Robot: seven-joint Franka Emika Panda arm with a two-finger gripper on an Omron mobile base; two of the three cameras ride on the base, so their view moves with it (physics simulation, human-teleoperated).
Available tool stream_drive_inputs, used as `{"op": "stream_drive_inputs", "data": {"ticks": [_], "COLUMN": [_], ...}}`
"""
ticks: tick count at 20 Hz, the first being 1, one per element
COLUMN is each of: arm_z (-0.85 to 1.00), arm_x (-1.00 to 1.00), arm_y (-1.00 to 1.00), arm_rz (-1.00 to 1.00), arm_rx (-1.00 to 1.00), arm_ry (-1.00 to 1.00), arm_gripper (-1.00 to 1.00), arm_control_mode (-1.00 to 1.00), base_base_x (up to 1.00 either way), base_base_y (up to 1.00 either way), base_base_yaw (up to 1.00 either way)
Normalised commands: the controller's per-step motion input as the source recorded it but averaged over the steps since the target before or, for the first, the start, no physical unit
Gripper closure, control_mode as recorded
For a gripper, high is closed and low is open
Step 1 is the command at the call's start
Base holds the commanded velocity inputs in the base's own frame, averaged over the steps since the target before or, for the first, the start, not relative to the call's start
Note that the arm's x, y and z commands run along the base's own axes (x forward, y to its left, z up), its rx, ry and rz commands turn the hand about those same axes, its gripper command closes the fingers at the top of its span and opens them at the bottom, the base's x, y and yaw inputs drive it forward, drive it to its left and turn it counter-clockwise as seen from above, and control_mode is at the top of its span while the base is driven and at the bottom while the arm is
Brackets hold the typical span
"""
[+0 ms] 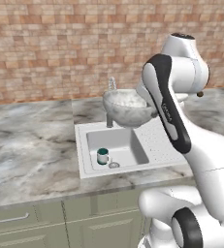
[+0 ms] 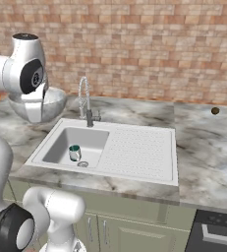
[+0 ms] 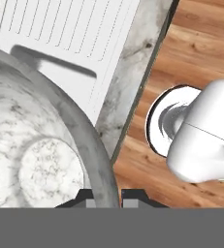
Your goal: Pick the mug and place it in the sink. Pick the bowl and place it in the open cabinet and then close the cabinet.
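One tool [image 3: 104, 196] pinching bowl [image 3: 36, 145] rim; mug [image 1: 103, 156] in sink [image 1: 133, 127].

The gripper [image 3: 107, 198] is closed on the rim of the bowl [image 3: 40, 150], one dark fingertip on each side of the wall. The marbled bowl interior and its flat round base face the camera. Beyond the bowl lie the ridged drainboard of the sink [image 3: 70, 29], the marbled counter edge [image 3: 133, 92] and a wooden floor [image 3: 200, 53].
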Motion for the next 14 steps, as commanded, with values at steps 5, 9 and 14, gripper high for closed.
{"op": "stream_drive_inputs", "data": {"ticks": [5, 9, 14], "arm_z": [-0.02, 0.00, -0.03], "arm_x": [0.00, -0.06, -0.02], "arm_y": [-0.16, -0.47, -0.42], "arm_rz": [-0.05, -0.11, -0.16], "arm_rx": [-0.07, -0.06, -0.04], "arm_ry": [-0.02, -0.02, 0.00], "arm_gripper": [1.00, 1.00, 1.00], "arm_control_mode": [-1.00, -1.00, -1.00], "base_base_x": [0.00, 0.00, 0.00], "base_base_y": [0.00, 0.00, 0.00], "base_base_yaw": [0.00, 0.00, 0.00]}}
